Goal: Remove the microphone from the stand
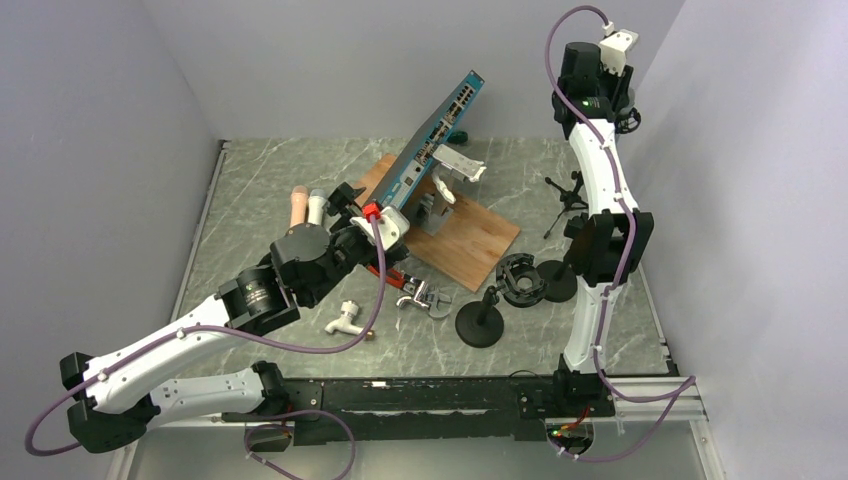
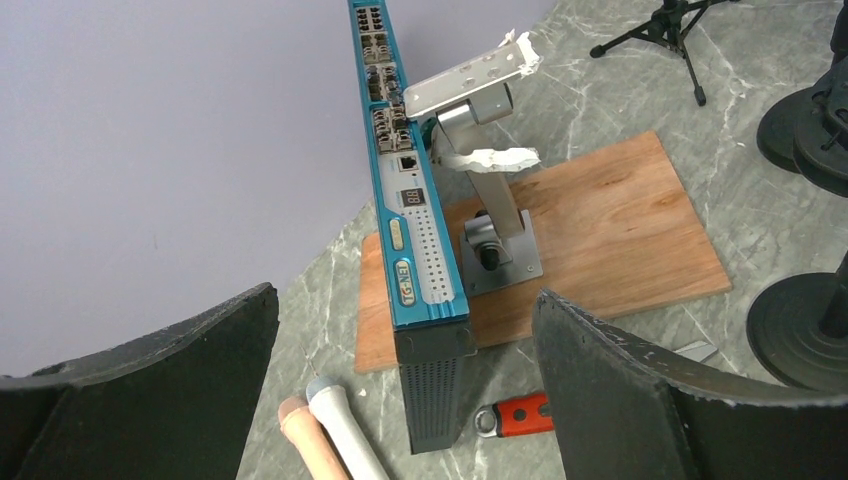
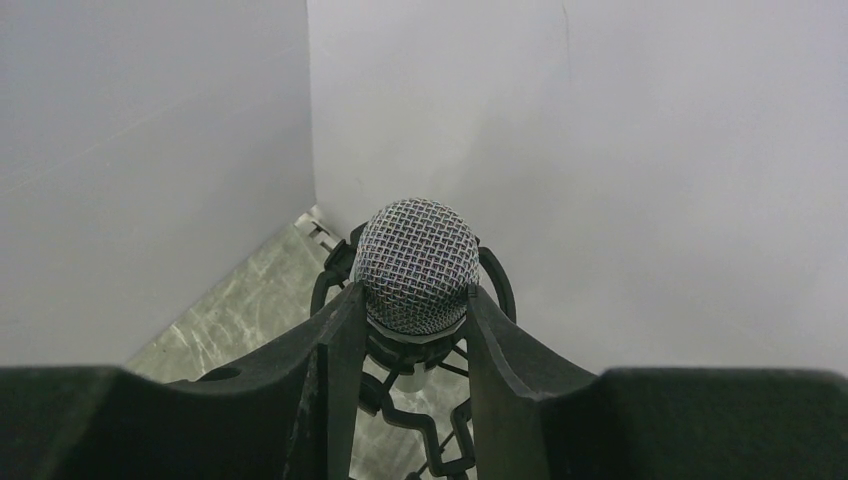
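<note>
The microphone [image 3: 415, 262] has a silver mesh head and sits in a black shock-mount ring [image 3: 498, 283]. My right gripper [image 3: 408, 345] is raised high at the back right [image 1: 622, 112], shut on the microphone with a finger [image 3: 335, 350] against each side of the mesh head. A small black tripod stand [image 1: 568, 195] stands on the table below; its link to the mount is hidden by my arm. My left gripper [image 2: 405, 400] is open and empty above the table's left middle [image 1: 358, 208].
A blue network switch [image 2: 410, 190] leans on a metal bracket [image 2: 490, 170] on a wooden board [image 2: 620, 230]. A pink and a white stick microphone [image 2: 335, 440], a red-handled wrench [image 2: 520, 412], round black stand bases [image 1: 480, 325] and a white tap [image 1: 345, 320] lie around.
</note>
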`<state>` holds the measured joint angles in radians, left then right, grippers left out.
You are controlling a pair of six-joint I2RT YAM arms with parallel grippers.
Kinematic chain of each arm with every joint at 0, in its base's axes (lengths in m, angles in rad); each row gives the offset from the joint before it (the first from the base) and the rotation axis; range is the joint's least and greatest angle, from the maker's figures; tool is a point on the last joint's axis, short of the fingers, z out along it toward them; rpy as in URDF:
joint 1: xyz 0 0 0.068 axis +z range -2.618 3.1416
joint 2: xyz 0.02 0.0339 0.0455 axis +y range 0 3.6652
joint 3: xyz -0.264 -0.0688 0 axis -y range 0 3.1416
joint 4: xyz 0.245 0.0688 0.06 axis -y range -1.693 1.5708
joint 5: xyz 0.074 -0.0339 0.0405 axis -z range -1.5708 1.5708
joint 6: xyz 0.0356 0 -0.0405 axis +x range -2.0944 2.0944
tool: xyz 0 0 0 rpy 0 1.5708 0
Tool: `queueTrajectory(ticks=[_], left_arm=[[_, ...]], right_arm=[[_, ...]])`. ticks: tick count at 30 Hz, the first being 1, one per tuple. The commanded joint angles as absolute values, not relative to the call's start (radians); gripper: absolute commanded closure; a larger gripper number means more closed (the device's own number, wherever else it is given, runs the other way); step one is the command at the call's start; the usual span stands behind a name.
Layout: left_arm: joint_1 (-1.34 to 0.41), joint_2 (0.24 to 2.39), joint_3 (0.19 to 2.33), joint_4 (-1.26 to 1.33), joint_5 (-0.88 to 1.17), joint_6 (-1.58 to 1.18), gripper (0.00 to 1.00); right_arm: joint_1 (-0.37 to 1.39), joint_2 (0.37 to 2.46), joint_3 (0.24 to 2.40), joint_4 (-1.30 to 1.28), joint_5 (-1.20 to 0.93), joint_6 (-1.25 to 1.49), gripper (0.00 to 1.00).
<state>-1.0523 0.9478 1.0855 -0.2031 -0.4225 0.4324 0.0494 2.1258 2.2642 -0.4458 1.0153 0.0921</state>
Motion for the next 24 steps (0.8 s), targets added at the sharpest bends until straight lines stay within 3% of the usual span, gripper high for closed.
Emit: queueTrajectory(ticks=[1, 24], left_arm=[[-1.049, 0.936, 1.11, -0.189, -0.415, 0.427, 0.01], [-1.049, 0.924, 1.111, -0.192, -0.401, 0.418, 0.01]], right_arm=[[0.046, 2.076, 2.287, -0.38, 0.955, 0.011, 1.0], [0.025, 1.935, 2.32, -0.317, 0.765, -0.084, 1.0]])
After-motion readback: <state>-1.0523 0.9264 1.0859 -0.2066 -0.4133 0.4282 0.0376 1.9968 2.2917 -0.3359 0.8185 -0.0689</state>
